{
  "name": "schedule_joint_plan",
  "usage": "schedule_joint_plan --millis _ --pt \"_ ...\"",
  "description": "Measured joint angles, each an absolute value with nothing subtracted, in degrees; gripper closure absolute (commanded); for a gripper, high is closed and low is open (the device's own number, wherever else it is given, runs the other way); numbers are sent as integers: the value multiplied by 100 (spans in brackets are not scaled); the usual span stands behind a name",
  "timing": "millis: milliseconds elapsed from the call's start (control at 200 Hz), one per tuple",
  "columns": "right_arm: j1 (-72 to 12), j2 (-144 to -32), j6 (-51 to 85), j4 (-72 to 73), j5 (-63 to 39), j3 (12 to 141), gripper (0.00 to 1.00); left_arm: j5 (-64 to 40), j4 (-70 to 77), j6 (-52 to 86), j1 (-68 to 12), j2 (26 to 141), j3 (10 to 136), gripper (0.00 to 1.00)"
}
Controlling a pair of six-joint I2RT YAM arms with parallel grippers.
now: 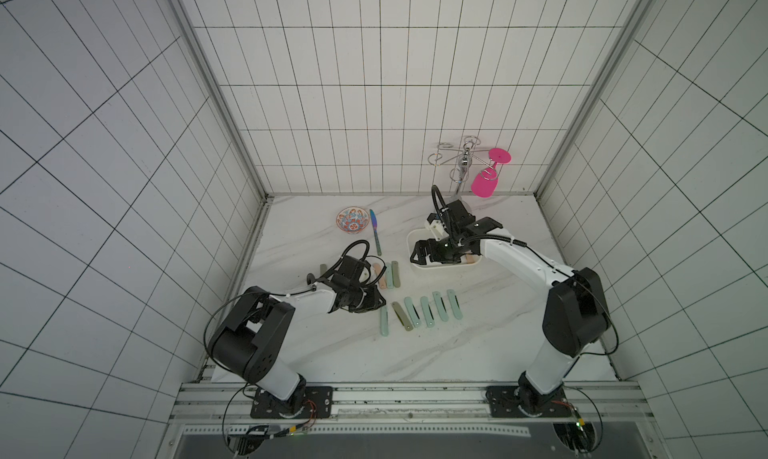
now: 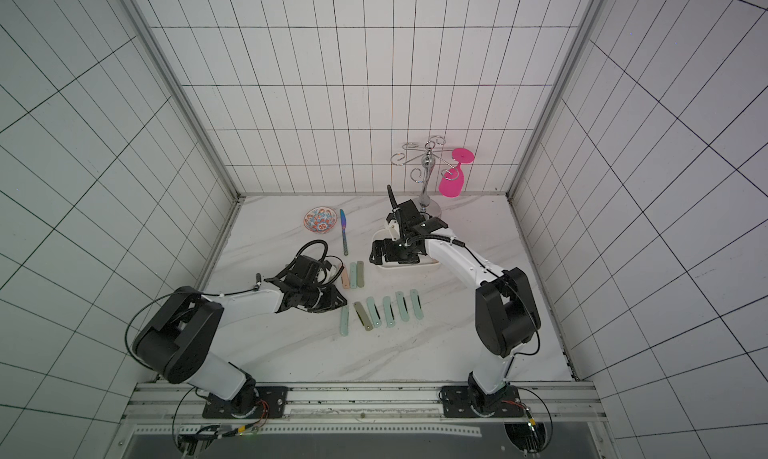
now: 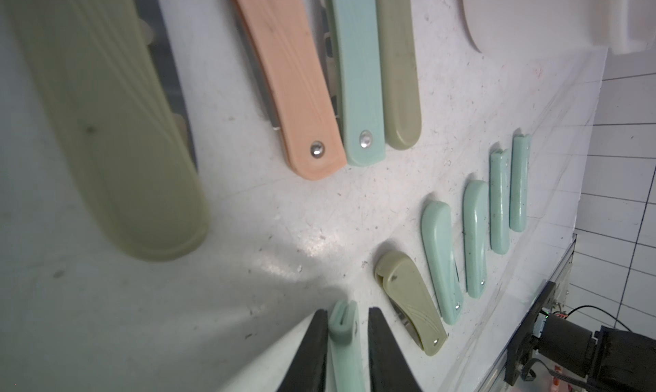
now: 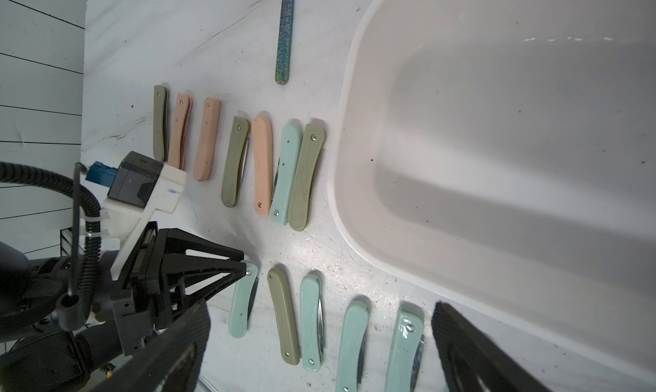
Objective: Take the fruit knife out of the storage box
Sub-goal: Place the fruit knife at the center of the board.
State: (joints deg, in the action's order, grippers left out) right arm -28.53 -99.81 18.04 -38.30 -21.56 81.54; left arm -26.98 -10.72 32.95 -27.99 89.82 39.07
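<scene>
Between the narrowly parted jaws of the left gripper (image 3: 346, 312), a mint knife (image 3: 342, 333) lies flat on the speckled marble table (image 3: 248, 230), with a sliver of gap showing! Just past the fingertips, more knives (image 3: 475, 237) lie in rows. Further off, the right gripper (image 4: 321, 305) is spread wide over the rim of the box (image 4: 355, 166). White tiled walls (image 1: 374, 82) stand all round.

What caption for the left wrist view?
Left gripper straddles a mint folding knife on the marble table, beside rows of folded knives.
</scene>
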Motion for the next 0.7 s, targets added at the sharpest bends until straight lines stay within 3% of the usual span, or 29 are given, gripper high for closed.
schedule_joint_plan --millis 370,700 --pt "-2856 -9981 1815 -3830 -2112 8154 2 -2456 -1337 3186 -2799 8816 3907 59" --pt "-2845 -10158 1778 -4099 -1413 8215 1 -2198 -1669 3048 -2574 7957 4407 50"
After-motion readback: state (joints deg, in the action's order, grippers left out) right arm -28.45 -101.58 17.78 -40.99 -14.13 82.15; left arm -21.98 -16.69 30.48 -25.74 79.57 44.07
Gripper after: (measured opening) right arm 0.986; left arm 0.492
